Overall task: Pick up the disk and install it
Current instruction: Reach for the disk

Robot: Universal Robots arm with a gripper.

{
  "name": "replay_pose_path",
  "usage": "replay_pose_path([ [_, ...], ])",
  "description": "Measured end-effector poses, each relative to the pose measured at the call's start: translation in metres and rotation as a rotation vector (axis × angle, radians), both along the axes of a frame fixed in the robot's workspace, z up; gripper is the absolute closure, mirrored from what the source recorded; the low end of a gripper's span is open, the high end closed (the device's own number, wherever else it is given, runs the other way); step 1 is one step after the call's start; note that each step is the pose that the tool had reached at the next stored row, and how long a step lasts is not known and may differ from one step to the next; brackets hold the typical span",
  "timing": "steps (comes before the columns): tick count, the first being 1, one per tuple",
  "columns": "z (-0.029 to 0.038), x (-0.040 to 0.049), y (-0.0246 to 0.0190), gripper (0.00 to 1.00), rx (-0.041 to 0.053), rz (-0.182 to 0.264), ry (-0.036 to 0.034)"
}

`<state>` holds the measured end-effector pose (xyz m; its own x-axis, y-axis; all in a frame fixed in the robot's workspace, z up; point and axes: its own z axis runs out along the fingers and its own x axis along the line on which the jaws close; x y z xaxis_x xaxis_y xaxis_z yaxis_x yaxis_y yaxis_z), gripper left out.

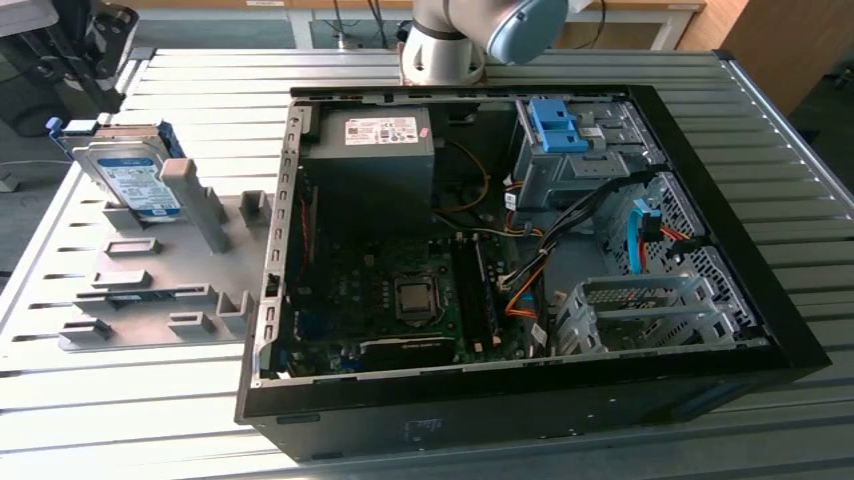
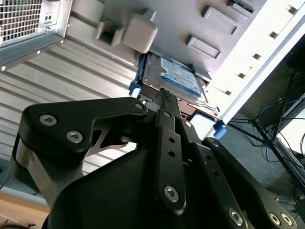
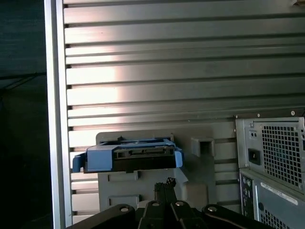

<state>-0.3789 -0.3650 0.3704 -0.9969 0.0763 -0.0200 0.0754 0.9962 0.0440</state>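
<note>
my arm (image 1: 447,50) is of pale silver-grey metal, with a round light blue cap (image 1: 523,30) on one joint. my gripper (image 2: 165,94) is matte black, built from flat angular links (image 2: 90,117) held with small silver screws (image 2: 47,119); the middle link has, i think, a row of little holes.

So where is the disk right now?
The disk stands propped up in the grey holder at the exterior view's left, just beside the open computer case.
</note>
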Motion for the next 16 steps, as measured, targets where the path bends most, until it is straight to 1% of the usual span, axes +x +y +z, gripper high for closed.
replay_pose_path([
  [1, -0.0003, -0.0018, 0.0, 0.89, 0.0001, 0.0, -0.0001],
  [4, -0.0004, -0.003, 0.0, 0.89, 0.0, 0.0, 0.0003],
  [5, -0.0006, -0.0049, 0.0001, 0.89, 0.0, 0.0, 0.0002],
  [8, -0.0017, -0.0149, 0.0007, 0.89, 0.0001, 0.0, 0.001],
  [13, -0.0044, -0.0322, 0.0017, 0.89, 0.0001, 0.0, 0.0076],
  [15, -0.0054, -0.0363, 0.0021, 0.89, 0.0001, 0.0, 0.0109],
  [16, -0.0058, -0.0369, 0.0023, 0.89, 0.0001, 0.0, 0.0113],
])
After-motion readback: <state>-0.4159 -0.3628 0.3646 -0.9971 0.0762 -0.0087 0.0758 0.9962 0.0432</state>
